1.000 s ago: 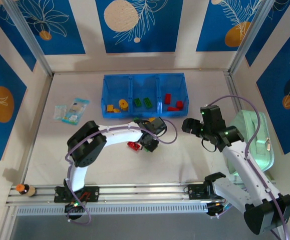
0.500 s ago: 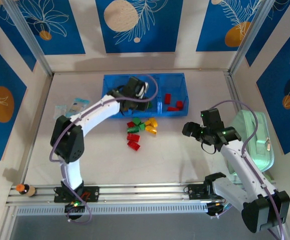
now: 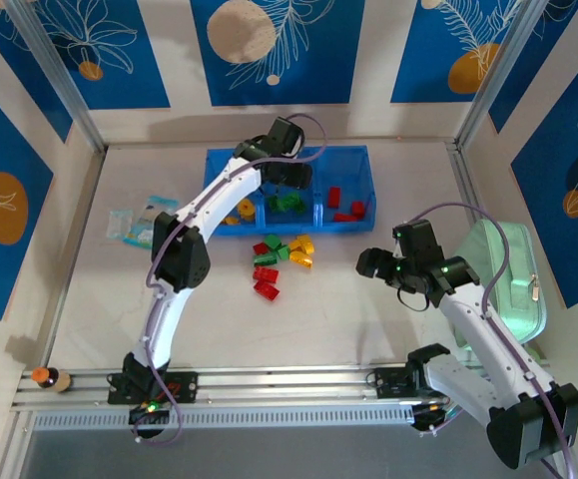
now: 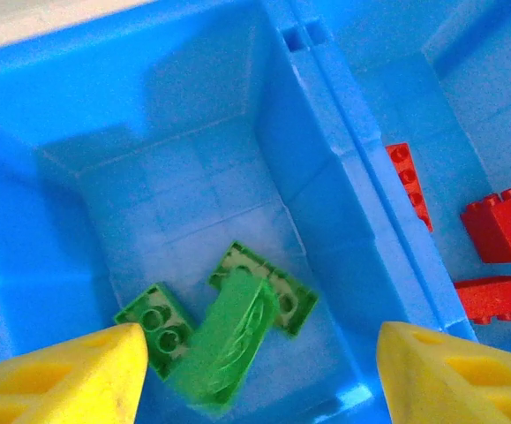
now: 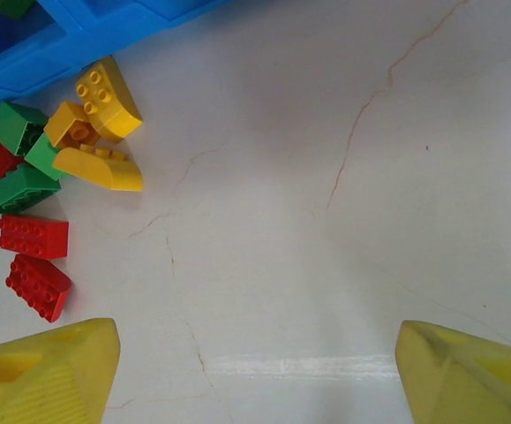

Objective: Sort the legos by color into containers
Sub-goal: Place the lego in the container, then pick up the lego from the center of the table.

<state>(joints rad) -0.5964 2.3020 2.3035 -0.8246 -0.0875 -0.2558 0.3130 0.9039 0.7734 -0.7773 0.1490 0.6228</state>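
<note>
Left end effector: spread wide, empty, above middle compartment.
Green bricks: three in that blue tray compartment.
Loose bricks: heaped just before tray; light, rigid, slick; pinch flat sides.
Right end effector: spread, empty, over surface.

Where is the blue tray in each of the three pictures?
Top: tray at the table's far middle.
Left wrist: tray close up from above, green bricks in its middle compartment.
Right wrist: tray's near wall at upper left.
Landmark: the loose pile beside that near wall.
</note>
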